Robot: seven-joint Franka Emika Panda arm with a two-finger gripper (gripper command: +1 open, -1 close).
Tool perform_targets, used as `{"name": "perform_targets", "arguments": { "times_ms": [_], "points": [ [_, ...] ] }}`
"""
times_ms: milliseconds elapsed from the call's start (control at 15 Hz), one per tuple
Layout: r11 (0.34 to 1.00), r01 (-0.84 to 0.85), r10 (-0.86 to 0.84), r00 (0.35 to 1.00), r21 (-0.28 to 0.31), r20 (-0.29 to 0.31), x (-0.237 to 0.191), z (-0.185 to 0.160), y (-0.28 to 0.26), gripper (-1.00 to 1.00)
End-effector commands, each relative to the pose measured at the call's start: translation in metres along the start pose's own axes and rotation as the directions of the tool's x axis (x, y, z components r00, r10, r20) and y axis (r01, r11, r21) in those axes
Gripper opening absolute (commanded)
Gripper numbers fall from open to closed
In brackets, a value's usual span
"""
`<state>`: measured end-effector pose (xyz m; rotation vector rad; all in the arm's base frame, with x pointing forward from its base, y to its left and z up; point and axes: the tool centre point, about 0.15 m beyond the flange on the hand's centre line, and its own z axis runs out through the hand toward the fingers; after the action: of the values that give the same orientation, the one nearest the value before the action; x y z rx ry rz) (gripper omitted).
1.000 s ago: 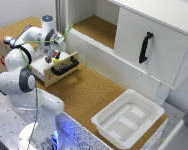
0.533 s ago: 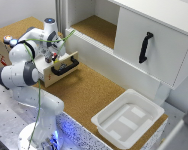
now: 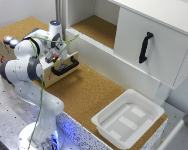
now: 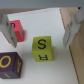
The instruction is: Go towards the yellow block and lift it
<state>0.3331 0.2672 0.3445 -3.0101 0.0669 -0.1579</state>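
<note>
The yellow block [image 4: 41,49] is a bright cube with a dark letter on its top, lying on a white floor in the wrist view. My gripper [image 4: 38,42] is open, one finger [image 4: 8,29] on each side of the block and clear of it, above it. In the exterior view the gripper [image 3: 56,58] hangs over the open wooden drawer [image 3: 50,76] at the exterior view's left; I can just make out the yellow block there.
A pink-red block [image 4: 17,31] and a purple block [image 4: 10,65] lie close beside the yellow one. The drawer's black handle [image 3: 64,68] faces the cork table. A white tray [image 3: 128,118], a cabinet door handle [image 3: 145,47] and round buttons [image 3: 9,40] are also in view.
The gripper has moved down towards the open drawer; the arm's upper links have shifted slightly with it.
</note>
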Motion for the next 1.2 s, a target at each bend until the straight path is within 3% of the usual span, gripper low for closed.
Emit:
{"name": "perform_targets", "arguments": {
  "times_ms": [0,200,400,467,867,933,1133],
  "points": [
    [0.997,0.003,0.0,0.999,-0.077,0.036,-0.001,0.03,-0.01,-1.0],
    [0.985,0.043,-0.042,0.999,-0.166,0.004,-0.003,0.019,-0.018,-1.0],
    [0.983,0.054,-0.057,0.998,-0.175,-0.011,-0.003,0.009,-0.025,-1.0],
    [0.981,0.058,-0.063,0.998,-0.187,-0.021,-0.002,0.005,-0.027,1.0],
    [0.98,0.037,-0.041,0.999,-0.197,-0.011,0.009,0.013,-0.02,1.0],
    [0.98,0.037,-0.04,0.999,-0.196,-0.012,0.01,0.013,-0.019,-1.0],
    [0.981,0.046,-0.057,0.997,-0.187,-0.055,0.012,-0.009,-0.022,-1.0]
  ]
}}
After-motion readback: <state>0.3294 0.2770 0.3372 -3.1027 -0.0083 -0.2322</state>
